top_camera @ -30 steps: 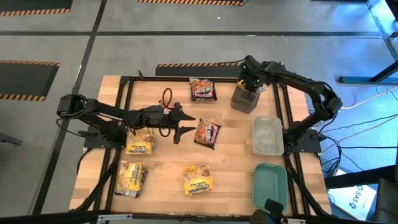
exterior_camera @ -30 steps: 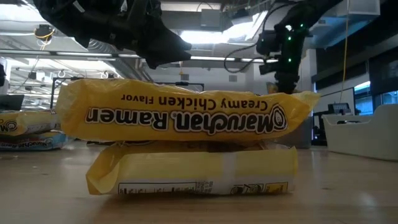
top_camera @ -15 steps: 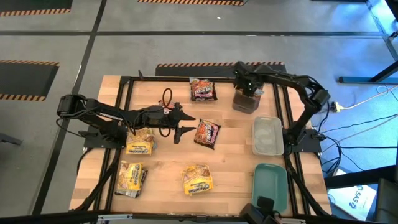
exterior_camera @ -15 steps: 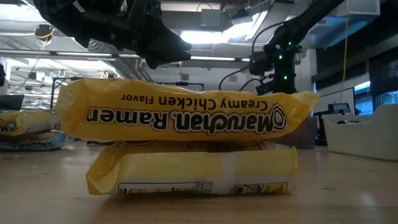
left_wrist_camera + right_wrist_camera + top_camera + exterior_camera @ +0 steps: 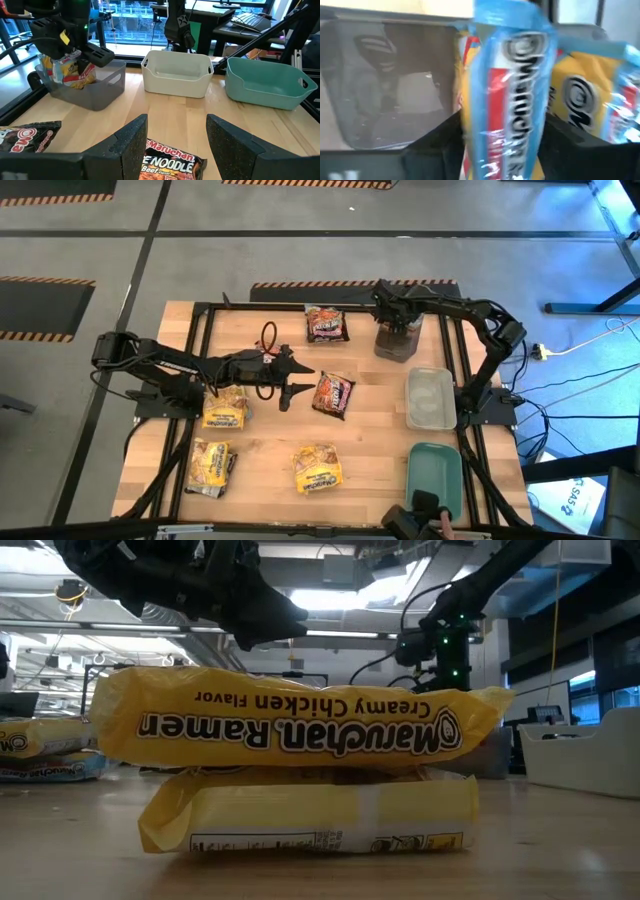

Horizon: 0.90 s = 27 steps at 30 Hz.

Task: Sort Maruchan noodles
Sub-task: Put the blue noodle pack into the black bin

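The right gripper (image 5: 398,328) hangs over the grey bin (image 5: 100,90), a blue-edged packet (image 5: 507,95) between its fingers, though I cannot tell whether they grip it or have let go; other packets already lie in the bin; the left gripper (image 5: 175,145) waits with jaws apart, a dark packet (image 5: 167,162) just ahead between them; at least seven packets remain on the table (image 5: 380,440), so sorting looks under halfway.

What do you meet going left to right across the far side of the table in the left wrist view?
Grey bin holding packets, with the right gripper over it → white bin → teal bin.
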{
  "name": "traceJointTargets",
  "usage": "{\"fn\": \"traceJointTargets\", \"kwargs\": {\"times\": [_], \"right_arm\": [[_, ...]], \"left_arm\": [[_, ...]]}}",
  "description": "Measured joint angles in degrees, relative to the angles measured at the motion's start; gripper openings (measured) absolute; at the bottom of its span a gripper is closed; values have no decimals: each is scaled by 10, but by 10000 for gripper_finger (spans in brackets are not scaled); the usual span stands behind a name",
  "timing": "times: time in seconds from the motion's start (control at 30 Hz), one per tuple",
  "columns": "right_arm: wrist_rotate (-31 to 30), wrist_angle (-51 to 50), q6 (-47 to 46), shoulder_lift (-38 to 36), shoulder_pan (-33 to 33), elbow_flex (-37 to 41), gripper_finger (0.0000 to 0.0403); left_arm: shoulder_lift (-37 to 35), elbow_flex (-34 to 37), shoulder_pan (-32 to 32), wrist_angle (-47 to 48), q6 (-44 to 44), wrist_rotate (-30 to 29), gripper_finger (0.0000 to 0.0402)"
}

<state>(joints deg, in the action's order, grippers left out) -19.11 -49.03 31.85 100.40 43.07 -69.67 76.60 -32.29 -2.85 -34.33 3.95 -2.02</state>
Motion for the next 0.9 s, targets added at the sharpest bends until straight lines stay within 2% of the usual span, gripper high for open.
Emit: {"fn": "traceJointTargets", "kwargs": {"times": [0.17, 0.5, 0.63, 0.77, 0.9], "right_arm": [[-27, -5, -30, 0, 0, -23, 216], [-42, -44, -65, 0, 0, -74, 208], [-6, -99, -102, -14, -2, -108, 204], [-8, -135, -139, -56, -26, -118, 204], [40, -90, -178, -125, -68, -94, 204]], "left_arm": [[0, 0, 0, 0, 0, 0, 196], [0, 0, 0, 0, 0, 0, 196], [0, 0, 0, 0, 0, 0, 196], [0, 0, -1, -2, 10, -1, 196], [0, -14, -11, -6, 0, -42, 199]]}}
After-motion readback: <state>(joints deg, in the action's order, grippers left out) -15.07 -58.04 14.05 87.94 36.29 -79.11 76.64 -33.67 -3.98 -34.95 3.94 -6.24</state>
